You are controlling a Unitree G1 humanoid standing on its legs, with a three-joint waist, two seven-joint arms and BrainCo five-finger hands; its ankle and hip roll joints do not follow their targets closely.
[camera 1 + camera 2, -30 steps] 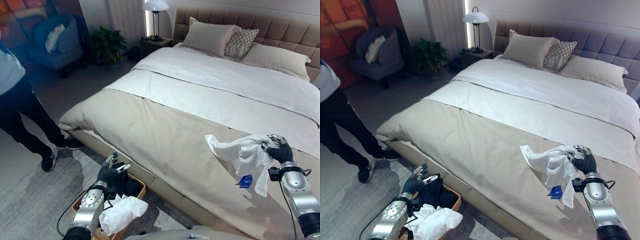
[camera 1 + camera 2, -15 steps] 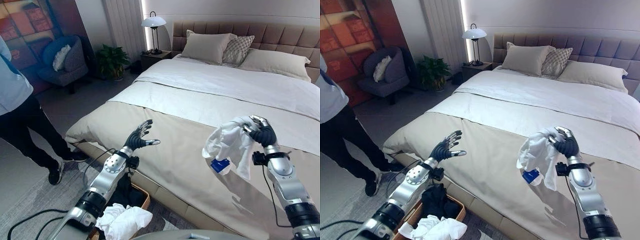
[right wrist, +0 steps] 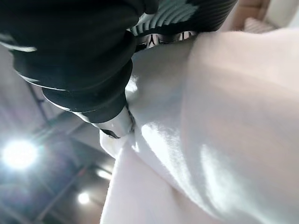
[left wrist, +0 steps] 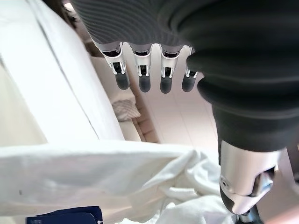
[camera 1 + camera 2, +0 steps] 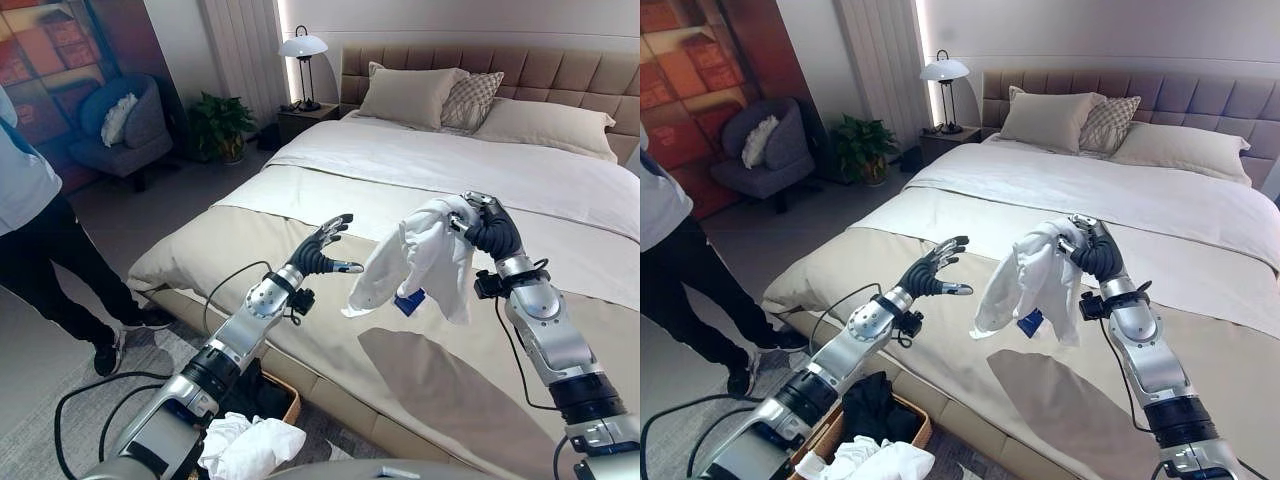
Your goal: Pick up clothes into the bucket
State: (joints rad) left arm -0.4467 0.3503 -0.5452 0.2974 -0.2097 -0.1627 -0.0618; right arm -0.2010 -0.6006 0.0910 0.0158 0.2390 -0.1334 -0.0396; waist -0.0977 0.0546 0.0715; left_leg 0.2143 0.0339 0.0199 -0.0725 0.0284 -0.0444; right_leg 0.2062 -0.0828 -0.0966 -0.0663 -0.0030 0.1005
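Shirt (image 5: 420,258) hangs from the right hand (image 5: 487,229), whose fingers curl round it above the bed (image 5: 420,190). Left hand (image 5: 318,252) hovers just beside it, fingers spread and holding nothing.

Bed (image 5: 330,250) w/ 3 pillows (image 5: 405,96), lamp (image 5: 303,45), plant (image 5: 220,125), armchair (image 5: 118,125), person (image 5: 40,240) standing at left.

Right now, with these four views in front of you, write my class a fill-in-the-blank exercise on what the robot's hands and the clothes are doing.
1. The white garment hangs from the robot's ____ hand.
2. The left hand reaches toward the garment with its fingers ____.
3. The garment hangs above the ____, not touching it.
4. The basket on the floor already holds white and ____ clothes.

Missing words: right; open; bed; black
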